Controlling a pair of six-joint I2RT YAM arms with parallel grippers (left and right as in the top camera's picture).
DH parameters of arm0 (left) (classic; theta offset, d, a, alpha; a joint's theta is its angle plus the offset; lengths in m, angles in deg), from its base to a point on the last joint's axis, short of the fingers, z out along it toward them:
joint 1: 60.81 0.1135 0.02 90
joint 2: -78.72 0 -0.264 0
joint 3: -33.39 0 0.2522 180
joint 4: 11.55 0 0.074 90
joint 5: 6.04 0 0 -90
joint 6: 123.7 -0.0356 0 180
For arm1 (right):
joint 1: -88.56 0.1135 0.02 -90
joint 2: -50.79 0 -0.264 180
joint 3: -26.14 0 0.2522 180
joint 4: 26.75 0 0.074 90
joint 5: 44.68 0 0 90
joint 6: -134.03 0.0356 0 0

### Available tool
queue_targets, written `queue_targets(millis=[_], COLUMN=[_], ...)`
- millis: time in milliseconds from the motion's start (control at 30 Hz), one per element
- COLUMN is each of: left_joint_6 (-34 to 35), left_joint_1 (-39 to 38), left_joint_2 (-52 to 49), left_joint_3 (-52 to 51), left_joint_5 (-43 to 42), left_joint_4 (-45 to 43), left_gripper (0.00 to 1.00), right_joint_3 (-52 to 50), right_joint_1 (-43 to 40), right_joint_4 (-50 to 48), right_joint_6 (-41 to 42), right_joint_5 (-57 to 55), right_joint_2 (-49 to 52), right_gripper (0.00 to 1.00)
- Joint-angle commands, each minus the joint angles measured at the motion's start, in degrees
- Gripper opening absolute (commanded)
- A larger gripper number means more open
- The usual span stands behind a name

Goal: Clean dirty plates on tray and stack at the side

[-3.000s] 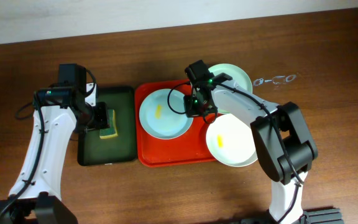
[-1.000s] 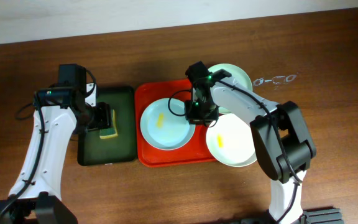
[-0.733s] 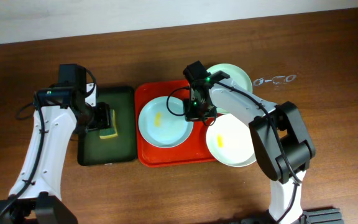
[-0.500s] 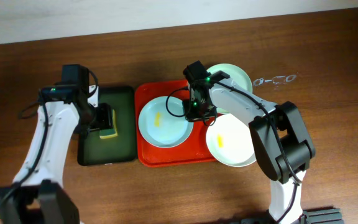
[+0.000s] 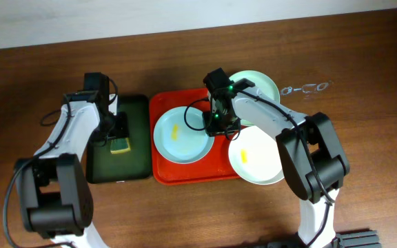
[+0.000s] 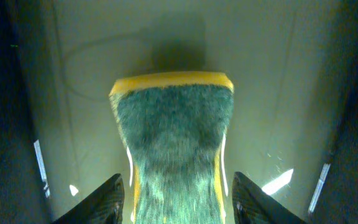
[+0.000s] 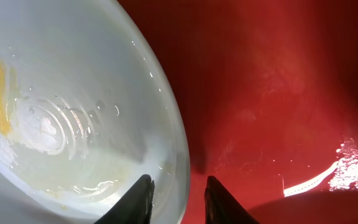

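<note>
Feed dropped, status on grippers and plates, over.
Left gripper closing on sponge over green tray. Right gripper part open at pale blue plate rim in red tray. White plate, pale green plate wait alongside.

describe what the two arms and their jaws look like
The left arm and right arm match: white tubular links, bulky black joint housings, thin black cables looping near the wrists. Small green lights glow by the right wrist. The jaws are black, narrow, round-tipped.

No legible text, label, brand or number in any view. Only a faint pale mark on the tabletop, beside the far plate, too blurred to read.
</note>
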Motion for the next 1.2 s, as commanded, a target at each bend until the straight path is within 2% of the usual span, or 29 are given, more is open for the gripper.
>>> queue_targets(millis=[0,133,167,267,333,367,433,633,733,867,967,1033,1167], left_joint_6=[-1.0,-1.0,-1.0,-1.0,-1.0,-1.0,-1.0,-1.1,-1.1,-1.5,-1.9,-1.9,-1.4], left_joint_1=[0.0,0.0,0.0,0.0,0.0,0.0,0.0,-0.1,-0.1,-0.1,-0.1,0.0,0.0], left_joint_2=[-3.6,-3.9,-4.1,-4.2,-4.2,-4.2,-3.6,4.9,8.6,9.9,9.9,9.9,9.9], left_joint_3=[-0.4,-0.4,-0.4,-0.4,-0.4,-0.3,0.5,1.4,1.4,1.7,3.3,4.2,5.1], left_joint_5=[0.6,0.6,0.6,0.6,0.6,0.5,0.4,0.4,0.4,0.3,-1.8,-1.8,-2.7], left_joint_4=[-1.2,-1.6,-1.7,-1.7,-1.6,-1.6,-0.2,1.5,1.7,2.8,5.2,5.7,7.0], left_gripper=[0.47,0.44,0.35,0.19,0.0,0.0,0.0,0.0,0.0,0.0,0.0,0.0,0.0], right_joint_3=[0.0,0.0,0.0,0.0,0.0,0.0,0.0,0.9,1.2,1.9,2.1,2.1,2.8], right_joint_1=[0.2,0.2,0.2,0.2,0.2,0.2,0.2,-2.4,-4.9,-8.8,-11.0,-11.4,-12.2], right_joint_4=[-0.2,-0.2,-0.2,-0.1,-0.1,-0.1,-0.1,-0.1,-0.1,2.4,4.0,5.2,6.4], right_joint_6=[-0.2,-0.2,-0.2,-0.2,-0.2,-0.2,-0.2,-0.2,-0.2,-0.2,-1.3,-1.2,-0.6], right_joint_5=[0.3,0.1,0.1,0.1,0.2,0.2,0.2,6.9,14.7,21.7,27.3,27.2,27.2], right_joint_2=[0.0,0.0,0.0,0.0,0.0,0.0,0.0,0.0,0.0,0.0,0.0,0.0,0.0], right_gripper=[0.29,0.29,0.29,0.29,0.29,0.31,0.46,0.52,0.54,0.55,0.47,0.4,0.39])
